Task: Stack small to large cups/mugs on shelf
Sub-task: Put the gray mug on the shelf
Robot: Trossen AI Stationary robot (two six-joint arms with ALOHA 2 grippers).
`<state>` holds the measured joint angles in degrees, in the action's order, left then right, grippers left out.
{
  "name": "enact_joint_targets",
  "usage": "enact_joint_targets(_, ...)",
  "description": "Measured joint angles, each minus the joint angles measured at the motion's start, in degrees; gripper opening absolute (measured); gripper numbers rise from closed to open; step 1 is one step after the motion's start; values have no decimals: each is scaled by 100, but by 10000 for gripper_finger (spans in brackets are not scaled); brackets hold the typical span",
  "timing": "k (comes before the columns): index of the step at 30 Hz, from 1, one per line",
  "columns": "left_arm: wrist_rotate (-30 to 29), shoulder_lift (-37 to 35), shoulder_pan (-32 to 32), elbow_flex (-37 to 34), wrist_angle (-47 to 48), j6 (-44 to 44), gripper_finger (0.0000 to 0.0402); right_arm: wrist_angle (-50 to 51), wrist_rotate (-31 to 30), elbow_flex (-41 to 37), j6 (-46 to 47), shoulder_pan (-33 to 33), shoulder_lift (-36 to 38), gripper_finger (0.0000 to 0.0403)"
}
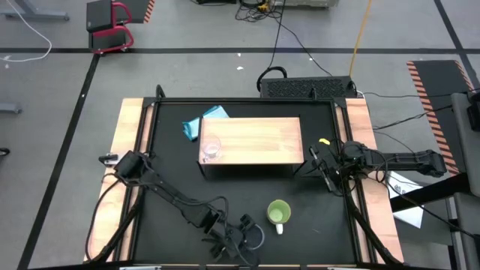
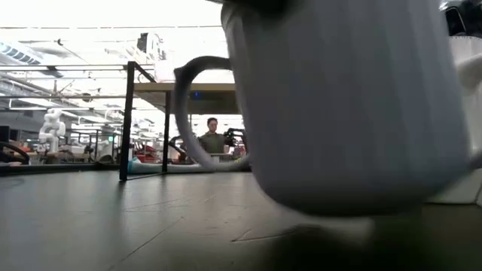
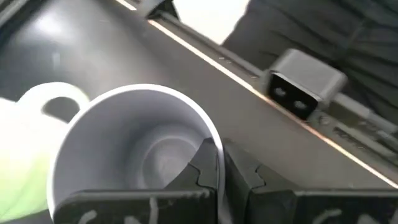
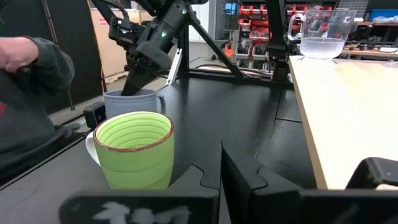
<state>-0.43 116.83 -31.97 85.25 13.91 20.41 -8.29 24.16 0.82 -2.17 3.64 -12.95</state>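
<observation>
green mug (image 4: 135, 149): lime, ribbed, brown rim. grey-blue mug (image 4: 129, 101): pale inside. glass cup (image 4: 321, 32) clear. shelf (image 1: 255, 139) light wood.

The left arm is seen in the high view stretched from its base at the table's left edge toward the near edge, elbow bent, with the left gripper (image 1: 241, 231) brought low near the front middle of the table. In the left wrist view its fingers (image 3: 205, 171) are closed to a narrow slit, a thin rim being pinched between them. From the right wrist view the same gripper (image 4: 134, 84) is shown pointing steeply downward. The right arm is laid in from the table's right side, roughly level, with the right gripper (image 1: 321, 163) held low above the table; its fingers (image 4: 239, 177) are set close together, with nothing seen between them.
</observation>
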Motion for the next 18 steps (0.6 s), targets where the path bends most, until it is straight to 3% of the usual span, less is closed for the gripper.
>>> enact_joint_targets(18,-257,-584,-50,0,506,-134,6,43,0,0,0,1,-9,0)
